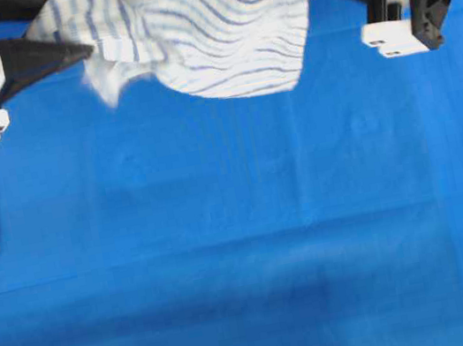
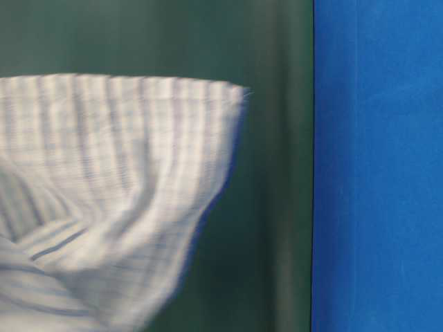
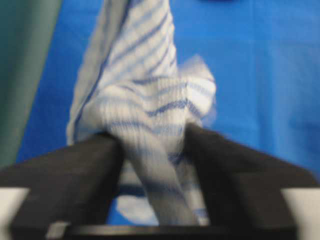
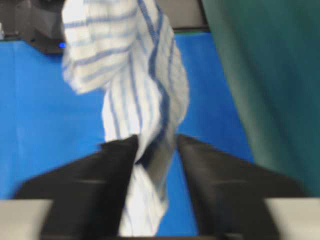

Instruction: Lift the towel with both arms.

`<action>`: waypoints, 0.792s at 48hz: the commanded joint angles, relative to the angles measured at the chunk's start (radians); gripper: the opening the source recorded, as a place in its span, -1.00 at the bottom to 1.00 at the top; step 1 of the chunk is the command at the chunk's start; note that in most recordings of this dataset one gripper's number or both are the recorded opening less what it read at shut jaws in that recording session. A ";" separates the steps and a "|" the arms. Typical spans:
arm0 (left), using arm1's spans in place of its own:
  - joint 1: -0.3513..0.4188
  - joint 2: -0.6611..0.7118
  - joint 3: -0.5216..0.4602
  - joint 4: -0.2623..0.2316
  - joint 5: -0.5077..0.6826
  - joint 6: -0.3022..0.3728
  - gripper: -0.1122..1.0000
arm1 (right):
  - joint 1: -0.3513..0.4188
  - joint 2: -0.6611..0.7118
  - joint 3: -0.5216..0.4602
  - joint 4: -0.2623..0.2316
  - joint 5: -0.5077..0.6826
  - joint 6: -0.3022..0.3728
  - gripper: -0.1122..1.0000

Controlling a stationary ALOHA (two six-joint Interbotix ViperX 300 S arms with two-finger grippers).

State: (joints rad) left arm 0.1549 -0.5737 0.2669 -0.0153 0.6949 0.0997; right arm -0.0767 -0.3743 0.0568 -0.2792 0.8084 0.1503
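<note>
Checked towel (image 1: pixel 199 40) hangs bunched above the far edge of the blue tablecloth (image 1: pixel 244 242), strung between both arms. Left gripper (image 3: pixel 152 142): fingers parted, towel fold running loose through the gap. Right gripper (image 4: pixel 156 145): likewise parted, cloth passing between its fingers.

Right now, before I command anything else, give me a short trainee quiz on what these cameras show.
1. True or false: the white, blue-striped soft cloth towel lies spread flat in the middle of the plain blue tablecloth.
2. In the left wrist view, where is the towel relative to the left gripper? A: running between its parted black fingers. B: nowhere near it. C: wrapped around one finger only.
3. Fill in: in the right wrist view, the towel passes ___ the two black fingers of the right gripper.

Key: 1 false, it is bunched at the top edge of the overhead view; 2 A; 3 between.
</note>
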 commanded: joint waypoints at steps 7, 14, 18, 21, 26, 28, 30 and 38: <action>0.003 -0.020 0.003 0.000 -0.032 -0.002 0.78 | -0.005 -0.006 -0.011 -0.021 -0.009 0.005 0.38; 0.003 -0.020 0.031 -0.002 -0.049 -0.003 0.86 | -0.005 -0.006 0.005 -0.021 -0.009 0.006 0.35; 0.003 -0.018 0.067 -0.003 -0.074 -0.003 0.86 | -0.006 -0.006 0.037 -0.021 -0.015 0.009 0.35; 0.003 -0.015 0.107 -0.003 -0.104 -0.003 0.86 | -0.005 -0.006 0.067 -0.021 -0.031 0.020 0.35; 0.003 -0.009 0.178 -0.003 -0.167 -0.003 0.86 | -0.006 -0.006 0.123 -0.021 -0.064 0.040 0.35; 0.003 -0.008 0.204 -0.003 -0.198 -0.003 0.86 | -0.006 -0.006 0.144 -0.021 -0.081 0.048 0.35; 0.003 -0.006 0.227 -0.003 -0.222 -0.003 0.86 | -0.006 -0.006 0.167 -0.021 -0.097 0.055 0.35; 0.003 -0.006 0.330 -0.003 -0.331 -0.003 0.86 | -0.006 -0.006 0.261 -0.021 -0.175 0.086 0.35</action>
State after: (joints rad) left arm 0.1565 -0.5768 0.5737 -0.0169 0.4142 0.0951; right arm -0.0844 -0.3728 0.2991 -0.2976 0.6734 0.2270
